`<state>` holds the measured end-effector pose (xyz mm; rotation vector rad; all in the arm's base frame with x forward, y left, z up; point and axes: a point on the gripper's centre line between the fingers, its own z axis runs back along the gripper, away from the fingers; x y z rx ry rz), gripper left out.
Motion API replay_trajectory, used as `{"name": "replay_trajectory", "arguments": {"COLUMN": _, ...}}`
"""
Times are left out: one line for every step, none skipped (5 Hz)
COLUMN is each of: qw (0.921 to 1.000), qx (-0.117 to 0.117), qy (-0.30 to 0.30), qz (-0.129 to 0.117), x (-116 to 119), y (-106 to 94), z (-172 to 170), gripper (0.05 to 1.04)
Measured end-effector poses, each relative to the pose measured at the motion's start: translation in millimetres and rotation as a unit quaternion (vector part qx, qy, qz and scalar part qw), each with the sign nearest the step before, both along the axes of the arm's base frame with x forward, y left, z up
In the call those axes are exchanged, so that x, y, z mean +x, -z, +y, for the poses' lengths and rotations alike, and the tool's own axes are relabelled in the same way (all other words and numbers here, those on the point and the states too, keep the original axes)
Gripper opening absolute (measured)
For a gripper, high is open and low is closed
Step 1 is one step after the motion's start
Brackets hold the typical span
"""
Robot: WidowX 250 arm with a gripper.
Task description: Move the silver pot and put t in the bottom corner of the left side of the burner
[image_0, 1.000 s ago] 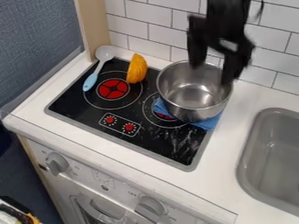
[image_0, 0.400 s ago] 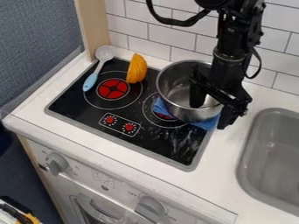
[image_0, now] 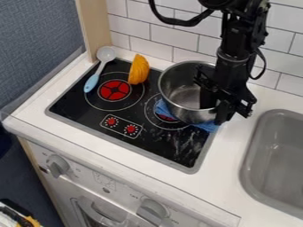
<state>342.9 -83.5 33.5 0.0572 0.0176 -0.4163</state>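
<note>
The silver pot [image_0: 180, 94] sits on the blue cloth [image_0: 207, 126], at the stovetop's [image_0: 155, 141] two o'clock. At its four-o'clock rim, the gripper [image_0: 214, 111] is closed on the wall. Grasping seems in hand; next, lift, then carry toward the stovetop's nine-o'clock corner.

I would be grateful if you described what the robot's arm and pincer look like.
The arm is black, with a rounded wrist. One black cable loops out near its top and another curves beside the wrist. The pincer is black too, with two fingers.
</note>
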Motion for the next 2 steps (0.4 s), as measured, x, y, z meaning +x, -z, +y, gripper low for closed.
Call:
{"name": "replay_trajectory", "arguments": {"qw": 1.0, "qx": 0.001, "qy": 0.002, "qz": -0.001, "x": 0.2, "y": -0.6, "z": 0.4, "gripper": 0.162}}
{"name": "replay_trajectory", "arguments": {"qw": 0.9999, "qx": 0.001, "qy": 0.01, "qz": -0.002, "x": 2.3, "y": -3.2, "z": 0.1, "gripper": 0.089}}
